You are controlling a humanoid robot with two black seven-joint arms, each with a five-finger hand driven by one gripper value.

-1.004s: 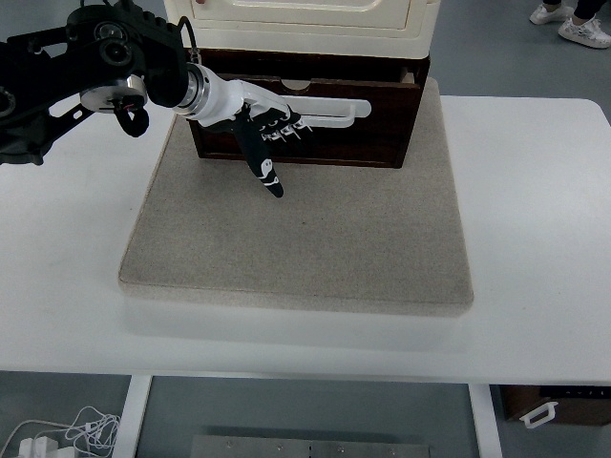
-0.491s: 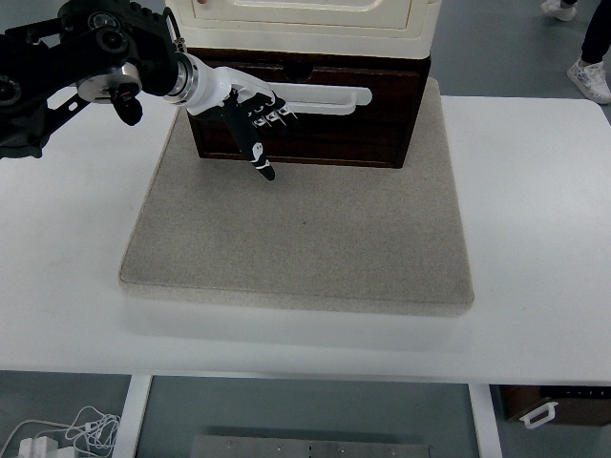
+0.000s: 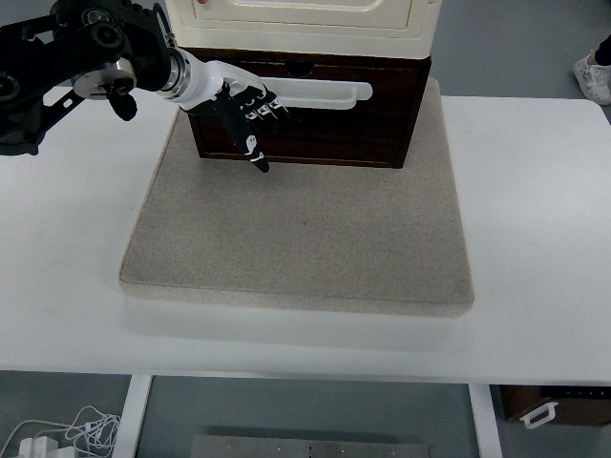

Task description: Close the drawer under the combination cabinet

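Head view, the only one. One cream-coloured plastic cabinet (image 3: 305, 24) at top centre, cut off by the top edge. It sits on one dark brown wooden drawer unit (image 3: 325, 119). The drawer front carries one long white bar handle (image 3: 320, 93) and looks flush or nearly flush with the brown body; cannot tell whether any gap is left. The whole stack stands at the far edge of one grey square felt mat (image 3: 301, 229), which lies on one white table (image 3: 535, 239).

One robot arm in sight: the black left arm (image 3: 67, 67) comes in from the left edge, ending in one white-and-black left hand (image 3: 239, 105). The hand is against the left part of the drawer front, at the handle's left end. Four fingers (image 3: 263, 110) are extended near the handle, holding nothing that can be seen; the thumb (image 3: 250, 148) points down and away from them, across the lower drawer front. Whether the fingers touch the handle is not clear.

One white shoe (image 3: 594, 76) of a person at the top right, on the floor.

One bundle of white cable (image 3: 57, 434) at the bottom left, under the table.
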